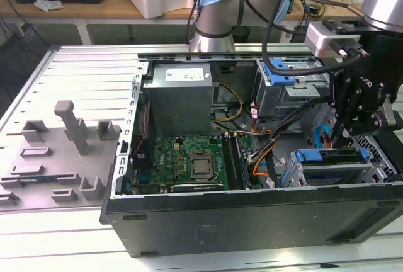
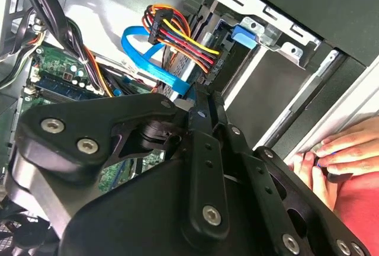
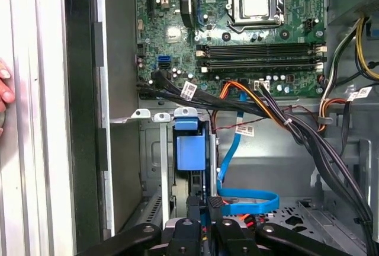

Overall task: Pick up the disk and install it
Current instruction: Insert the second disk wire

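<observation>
The disk (image 1: 334,157) lies in the lower drive bay at the exterior view's right of the open computer case (image 1: 252,221), its blue end handle (image 1: 313,156) toward the motherboard. In the first wrist view the disk's handle (image 3: 189,149) sits in the bay's metal frame. In the second wrist view the handle (image 2: 246,34) shows at the bay's mouth. My gripper (image 1: 340,138) hangs just over the disk's far end, fingers closed on something thin. Its black fingers (image 3: 214,205) stand by the disk's end in the first wrist view. In the second wrist view the gripper (image 2: 204,99) points at the cable plugs.
A blue bracket (image 1: 280,73) sits on the grey drive cage behind the gripper. Orange and black cables (image 3: 266,105) and a blue data cable (image 3: 249,200) cross the case beside the bay. A person's hands are at the table's edge. Grey fixtures (image 1: 69,133) stand at the exterior view's left.
</observation>
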You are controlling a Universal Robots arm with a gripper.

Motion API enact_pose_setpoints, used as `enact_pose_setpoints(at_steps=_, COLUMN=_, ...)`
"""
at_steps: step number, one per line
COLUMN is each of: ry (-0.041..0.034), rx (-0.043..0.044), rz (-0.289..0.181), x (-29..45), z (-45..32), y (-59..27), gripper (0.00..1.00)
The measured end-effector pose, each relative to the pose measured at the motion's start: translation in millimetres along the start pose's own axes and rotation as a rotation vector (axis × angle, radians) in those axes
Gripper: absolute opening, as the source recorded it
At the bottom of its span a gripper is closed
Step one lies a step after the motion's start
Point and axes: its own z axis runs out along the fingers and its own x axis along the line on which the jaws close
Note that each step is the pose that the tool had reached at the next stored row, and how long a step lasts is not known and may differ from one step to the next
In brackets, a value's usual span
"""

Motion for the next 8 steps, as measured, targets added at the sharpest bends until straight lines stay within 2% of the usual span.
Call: enact_pose_setpoints(at_steps=8, ry=0.0001, rx=0.003, rz=-0.03, x=-0.1, z=1.1, y=0.3, gripper=0.16)
